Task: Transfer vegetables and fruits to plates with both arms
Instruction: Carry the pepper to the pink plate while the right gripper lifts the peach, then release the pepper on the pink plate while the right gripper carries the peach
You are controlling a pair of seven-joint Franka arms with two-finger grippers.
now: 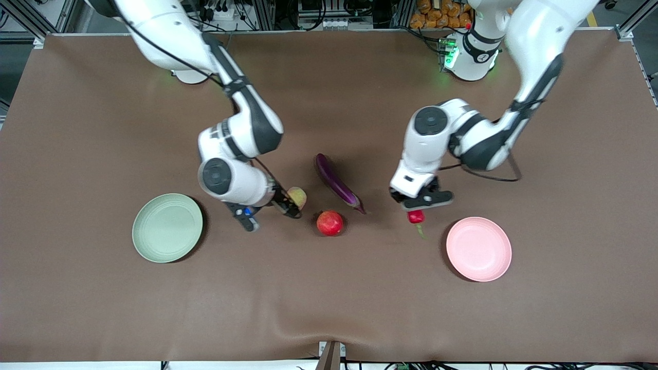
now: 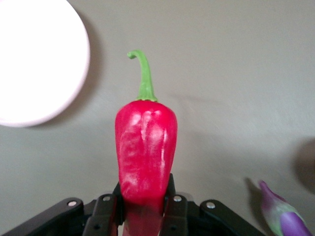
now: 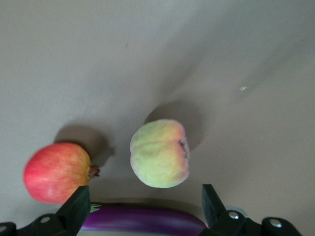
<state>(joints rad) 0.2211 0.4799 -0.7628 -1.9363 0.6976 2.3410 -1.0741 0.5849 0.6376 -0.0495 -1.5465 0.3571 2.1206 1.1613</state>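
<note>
my left hand grips the red chili right of centre, near the pink plate. my right hand spreads wide near the peach, centre frame.

Brown table with green plate, pink plate, eggplant, pomegranate, peach

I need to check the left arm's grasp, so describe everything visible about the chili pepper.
The chili pepper is short, glossy red and faintly creased, with a curved green stem at its free end. It looks smooth and plastic-like. Its narrower end sits clamped between the fingers of the left hand, stem pointing away from the hand. It hangs over the brown table, beside the pink plate. Only the fingers touch it.
</note>
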